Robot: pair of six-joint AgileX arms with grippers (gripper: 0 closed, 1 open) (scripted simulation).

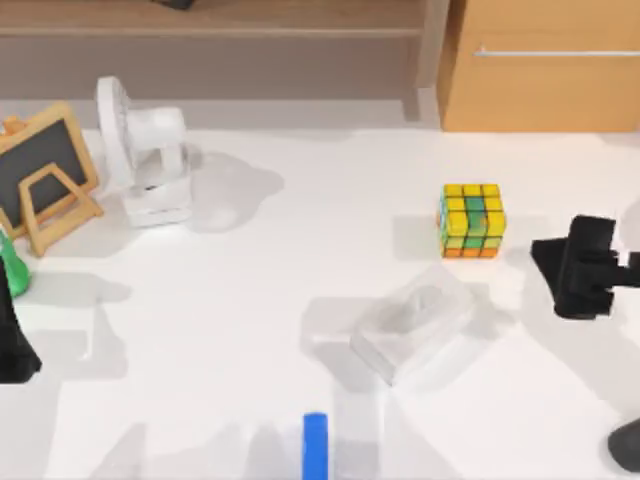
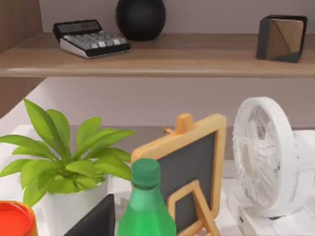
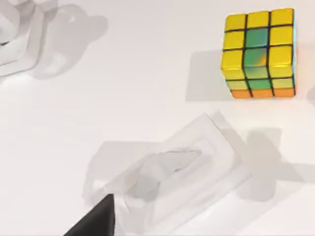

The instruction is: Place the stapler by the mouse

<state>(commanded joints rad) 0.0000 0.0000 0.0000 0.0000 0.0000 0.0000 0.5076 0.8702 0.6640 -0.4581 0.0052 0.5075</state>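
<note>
the stapler [image 1: 315, 445], a smooth bright blue bar, lies at the table's [image 1: 250, 330] near edge, just left of a clear plastic tissue box [image 1: 412, 322] holding white tissue. a glossy puzzle cube [image 1: 472, 220] stands beyond. the right gripper [image 1: 585, 268] hovers right of the cube, its opening impossible to judge. the left gripper [image 1: 12, 340] sits at the left edge, likewise unclear.

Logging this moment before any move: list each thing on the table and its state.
stapler: lying flat at the table's near edge, untouched
puzzle cube: upright, scrambled
tissue box: lying flat, askew
fan: standing
chalkboard: propped on its easel
green bottle: upright, capped
right tool: hovering right of the cube
</note>
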